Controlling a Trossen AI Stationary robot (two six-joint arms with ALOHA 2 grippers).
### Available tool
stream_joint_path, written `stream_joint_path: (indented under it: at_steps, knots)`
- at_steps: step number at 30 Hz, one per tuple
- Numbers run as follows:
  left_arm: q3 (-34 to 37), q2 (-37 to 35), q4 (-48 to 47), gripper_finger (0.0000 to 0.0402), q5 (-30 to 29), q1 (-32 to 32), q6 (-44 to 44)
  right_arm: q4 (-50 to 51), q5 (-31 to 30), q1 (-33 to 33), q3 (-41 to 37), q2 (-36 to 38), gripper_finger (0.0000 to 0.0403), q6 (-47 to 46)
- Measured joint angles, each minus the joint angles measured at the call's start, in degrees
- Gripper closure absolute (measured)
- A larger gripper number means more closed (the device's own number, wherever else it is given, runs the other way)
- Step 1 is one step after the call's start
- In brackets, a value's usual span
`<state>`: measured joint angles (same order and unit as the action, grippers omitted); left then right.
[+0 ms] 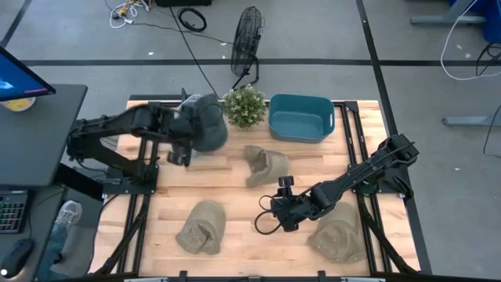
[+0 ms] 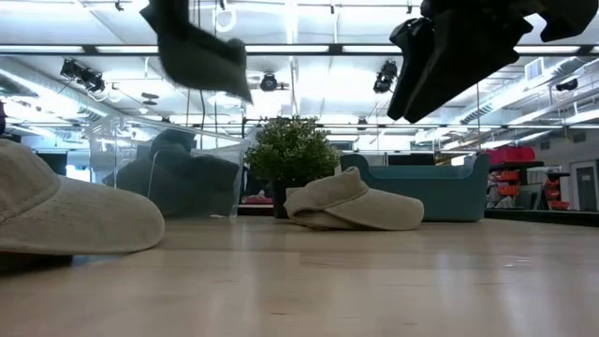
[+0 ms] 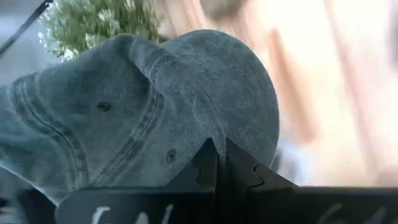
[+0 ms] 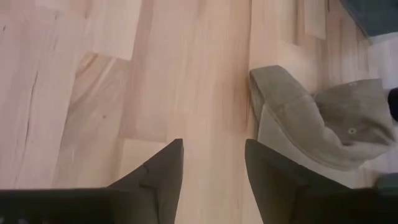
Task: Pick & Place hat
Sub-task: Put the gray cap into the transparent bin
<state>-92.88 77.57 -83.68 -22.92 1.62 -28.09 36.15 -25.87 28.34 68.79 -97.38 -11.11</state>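
A dark grey-blue hat (image 1: 207,129) hangs above the rear of the worktop (image 1: 235,196), just beside a potted plant (image 1: 244,106), pinched in the left tool (image 3: 216,163), whose fingers are closed on the fabric. The right tool (image 4: 211,165) hovers with fingers parted over bare wood near a beige cap (image 4: 323,124) at the worktop's middle.

You saw a faded blue-grey denim cap (image 1: 207,125) with darker stitched seams, three plain beige fabric caps (image 1: 266,164), a teal plastic bin (image 1: 300,117), a green leafy plant (image 1: 245,106) and a pale wooden tabletop (image 1: 235,188).
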Motion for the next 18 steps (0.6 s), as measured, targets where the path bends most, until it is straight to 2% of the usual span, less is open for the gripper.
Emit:
stream_joint_path:
  at_steps: [5,12,18]
  knots:
    - [0.0,-1.3,-2.3,0.0394,0.2,5.9,-17.3,-0.5,0.0,0.0,0.0,0.0,0.0227,0.5]
    - [0.5,-1.2,-6.3,0.0394,0.4,15.6,-21.3,-2.2,-0.1,-0.3,0.0,0.0,0.0227,1.3]
    - [5.9,-1.3,-6.3,0.0394,5.3,21.1,-26.0,-2.9,-0.2,-0.6,0.0,0.0,0.0229,1.3]
